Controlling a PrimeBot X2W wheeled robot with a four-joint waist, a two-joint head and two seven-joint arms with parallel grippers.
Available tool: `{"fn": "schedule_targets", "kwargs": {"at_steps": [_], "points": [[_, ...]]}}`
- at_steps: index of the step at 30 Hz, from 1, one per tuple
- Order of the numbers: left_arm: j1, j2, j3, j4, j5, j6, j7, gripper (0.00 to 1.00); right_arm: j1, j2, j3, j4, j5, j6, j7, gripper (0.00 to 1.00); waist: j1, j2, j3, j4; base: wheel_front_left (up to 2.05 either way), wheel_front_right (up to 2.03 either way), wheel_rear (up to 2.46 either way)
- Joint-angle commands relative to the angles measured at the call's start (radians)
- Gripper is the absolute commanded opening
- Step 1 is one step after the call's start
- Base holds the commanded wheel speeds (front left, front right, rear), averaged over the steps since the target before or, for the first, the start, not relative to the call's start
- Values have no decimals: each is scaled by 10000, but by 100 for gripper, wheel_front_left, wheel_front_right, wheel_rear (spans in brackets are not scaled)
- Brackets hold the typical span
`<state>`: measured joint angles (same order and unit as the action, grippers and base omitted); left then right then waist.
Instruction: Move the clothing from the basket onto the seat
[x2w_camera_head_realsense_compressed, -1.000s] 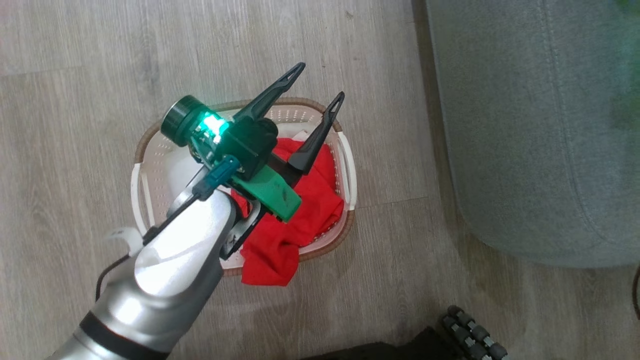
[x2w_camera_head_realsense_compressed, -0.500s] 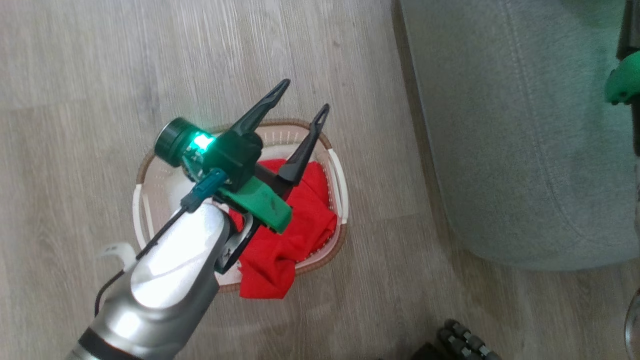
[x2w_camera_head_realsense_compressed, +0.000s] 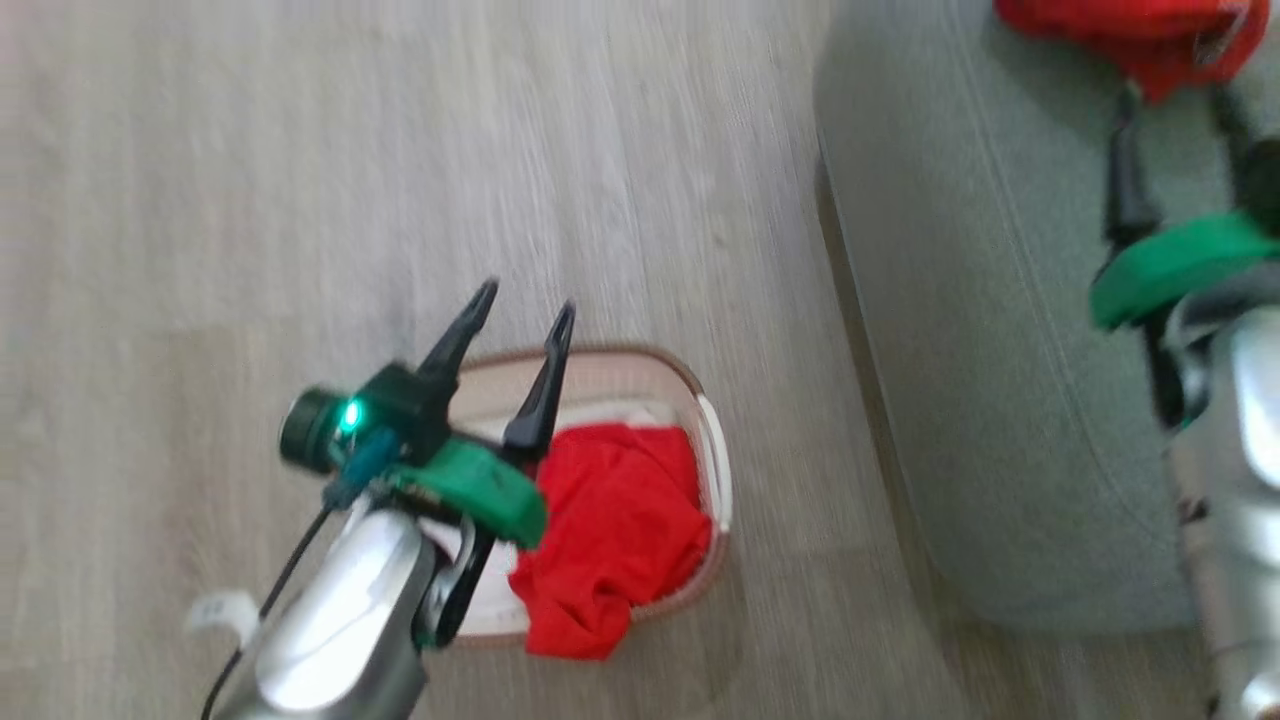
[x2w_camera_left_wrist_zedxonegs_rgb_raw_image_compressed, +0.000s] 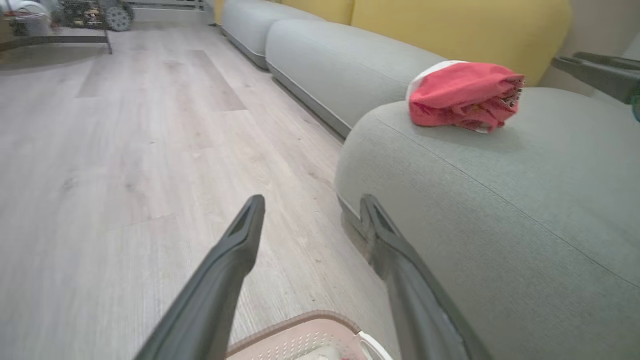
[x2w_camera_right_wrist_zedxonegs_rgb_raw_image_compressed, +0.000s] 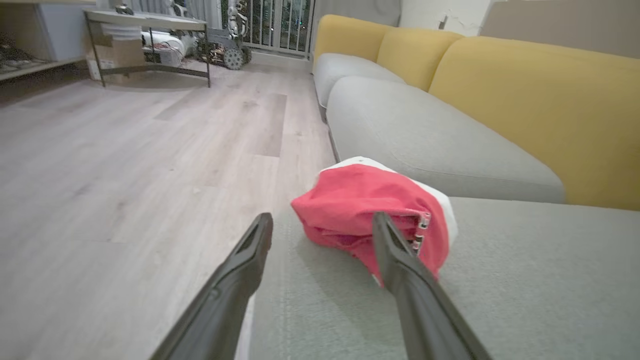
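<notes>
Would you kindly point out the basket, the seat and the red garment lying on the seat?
basket (x2w_camera_head_realsense_compressed: 625, 353): head view, on its brown braided far rim.
seat (x2w_camera_left_wrist_zedxonegs_rgb_raw_image_compressed: 525, 200): left wrist view, on the bare grey-green top of the cushion.
red garment (x2w_camera_left_wrist_zedxonegs_rgb_raw_image_compressed: 462, 92): left wrist view, on the middle of the bundle.

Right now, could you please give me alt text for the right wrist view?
A bunched red garment with white trim lies on the grey-green sofa seat, just beyond the open right gripper. Yellow back cushions stand behind; pale wooden floor stretches left.
</notes>
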<state>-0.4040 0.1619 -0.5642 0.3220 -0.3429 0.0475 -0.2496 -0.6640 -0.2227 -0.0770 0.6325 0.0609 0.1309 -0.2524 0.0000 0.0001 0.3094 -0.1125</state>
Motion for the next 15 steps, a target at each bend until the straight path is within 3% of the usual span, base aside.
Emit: {"fn": "schedule_targets", "kwargs": {"at_steps": [1, 8, 15], "points": [[139, 90, 460, -343, -48, 89, -116, 100, 193, 97, 237, -400, 95, -2, -93, 100, 0, -1, -887, 451, 0, 0, 0], [1670, 163, 1277, -632, -134, 437, -120, 100, 1286, 735, 878, -745, 371, -2, -93, 100, 0, -1, -2085, 804, 0, 0, 0], [3070, 133, 2345, -1191, -169, 858, -121, 100, 2452, 1327, 799, -1505, 367, -2, -93, 100, 0, -1, -2849, 936, 0, 0, 0]]}}
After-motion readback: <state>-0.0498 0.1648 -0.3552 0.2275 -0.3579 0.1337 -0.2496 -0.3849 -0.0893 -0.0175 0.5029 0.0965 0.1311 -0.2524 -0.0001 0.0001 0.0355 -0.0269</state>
